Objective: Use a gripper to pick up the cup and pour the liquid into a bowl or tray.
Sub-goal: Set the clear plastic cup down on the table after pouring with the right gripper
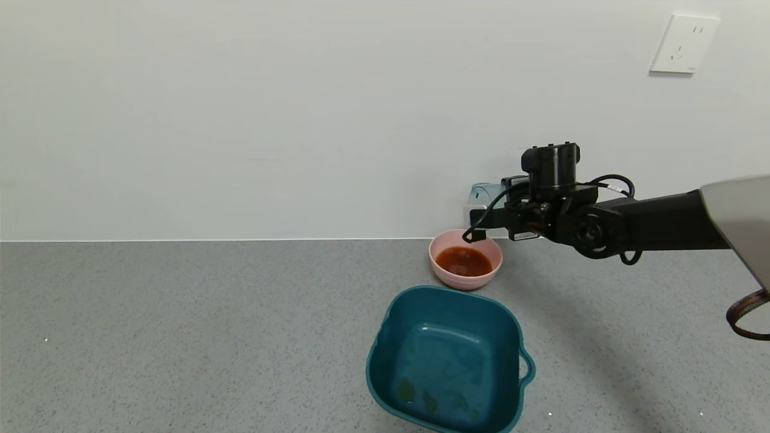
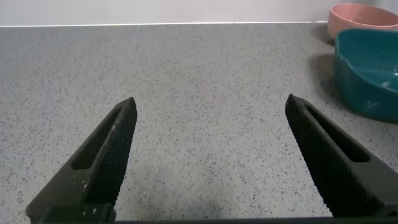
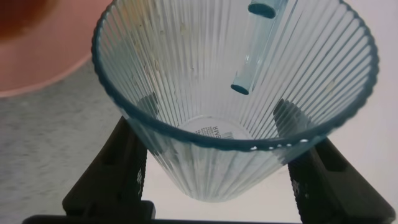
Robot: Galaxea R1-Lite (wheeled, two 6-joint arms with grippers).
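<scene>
My right gripper (image 1: 488, 209) is shut on the pale blue-green ribbed cup (image 1: 483, 194) and holds it tipped over, above the far rim of the pink bowl (image 1: 443, 275). In the right wrist view the cup (image 3: 236, 74) shows no liquid inside, and the black fingers (image 3: 118, 168) press on both its sides. The reddish-brown liquid (image 1: 463, 261) lies in the pink bowl. The bowl's rim (image 3: 50, 68) shows beside the cup's mouth. My left gripper (image 2: 211, 101) is open and empty over bare countertop, out of the head view.
A dark teal squarish tub (image 1: 448, 361) with a handle stands just in front of the pink bowl; it also shows in the left wrist view (image 2: 373, 68) beside the bowl (image 2: 364, 15). A white wall rises close behind the bowl. A wall socket (image 1: 684, 44) sits high on the right.
</scene>
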